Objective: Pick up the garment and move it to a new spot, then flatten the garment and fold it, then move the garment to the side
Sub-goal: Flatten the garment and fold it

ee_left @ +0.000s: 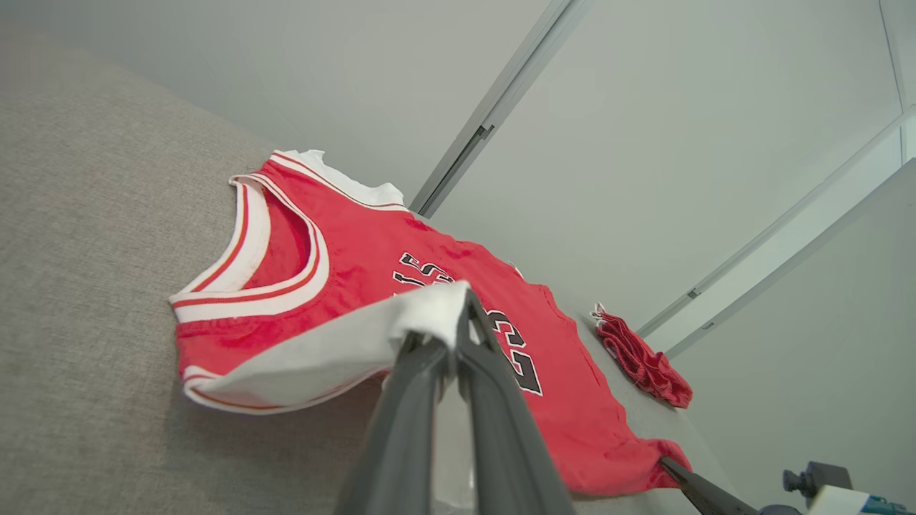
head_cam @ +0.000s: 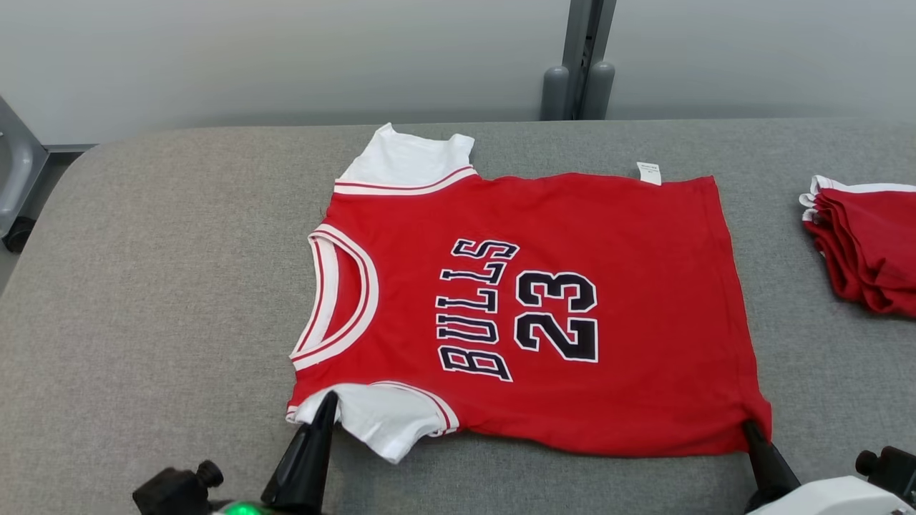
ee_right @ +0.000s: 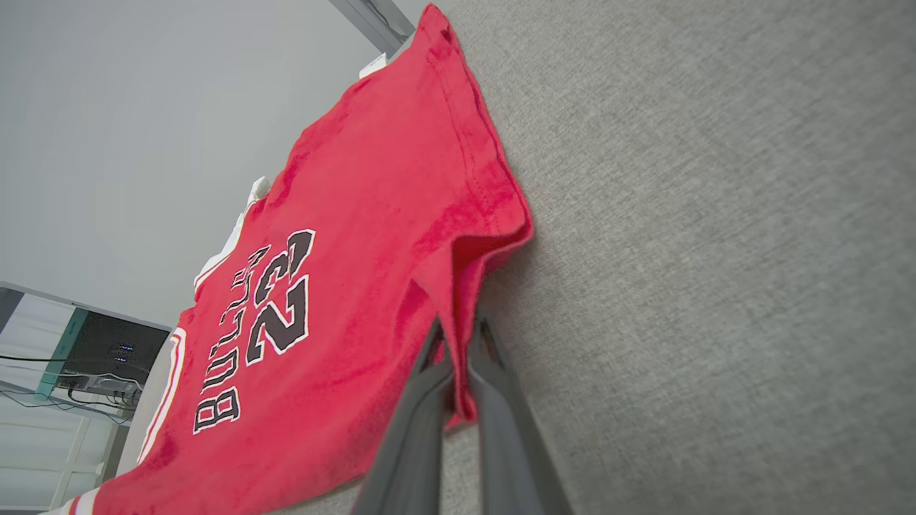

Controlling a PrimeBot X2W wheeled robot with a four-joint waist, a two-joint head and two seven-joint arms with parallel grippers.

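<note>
Jersey point(head_cam: 544, 315) laid out across the middle of the desk point(head_cam: 143, 286), collar toward the left edge, hem toward the right, and by the look of it the flattening is done and the fold is the step in hand. Left fingers point(head_cam: 322, 422) are pressed together on the near white sleeve, its edge raised off the cloth top in the left wrist view. Right fingers point(head_cam: 755, 436) pinch the near hem corner, red fabric peaking up between them. So the near side is held at both ends.

The next move, I'd judge, calls for both arms to lift together and carry that near edge over toward the far edge, keeping the line between them taut so nothing bunches and the sleeve tucks under.

As for looks: bright red body, white sleeves, striped white-and-red collar trim, black BULLS 23 lettering lying sideways. It sits nearly smooth, with a small ripple by the right-hand grip. A white label point(head_cam: 649, 172) pokes out at the far hem corner. A folded red pile point(head_cam: 866, 243) waits at the right edge, well apart.
</note>
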